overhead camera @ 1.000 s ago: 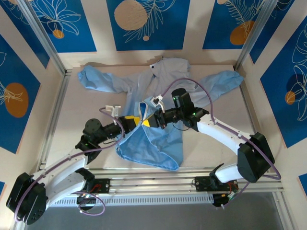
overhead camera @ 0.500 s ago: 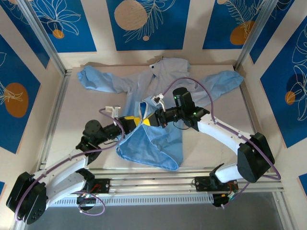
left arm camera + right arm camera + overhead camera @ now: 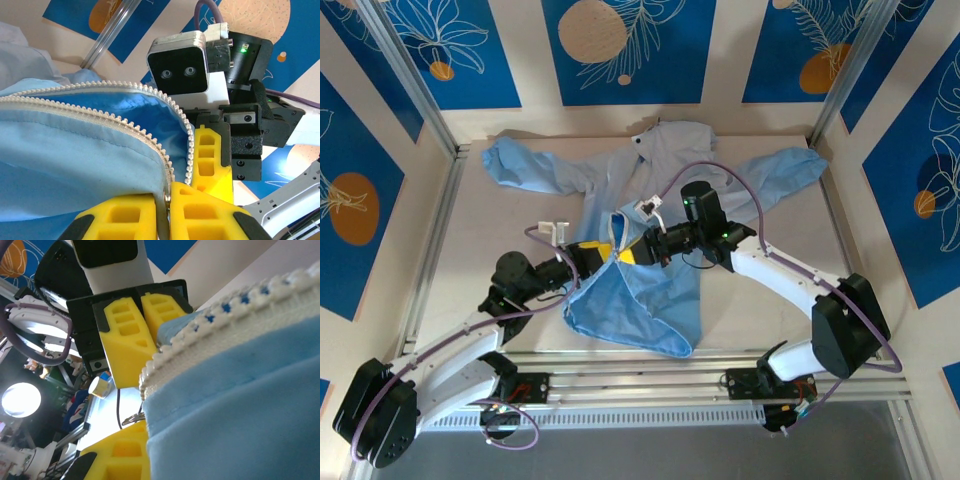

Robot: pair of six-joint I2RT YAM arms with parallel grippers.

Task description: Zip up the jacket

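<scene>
1. The jacket (image 3: 660, 160) lies spread on the tabletop (image 3: 485, 235). Its collar points to the far wall, its front is open, and its lower part is bunched toward the near edge.
2. We see the left gripper (image 3: 608, 252) and the right gripper (image 3: 640, 246) meeting tip to tip over the jacket's open front.
3. In the left wrist view, the left jaws are clamped on one zipper edge, with the cloth pinched between the yellow fingers (image 3: 125, 217).
4. Two rows of zipper teeth (image 3: 100, 88) run side by side, unmeshed. The upper row ends at the right gripper.
5. The right jaws grip the other zipper edge. We see one yellow finger (image 3: 125, 455); cloth covers the other.
</scene>
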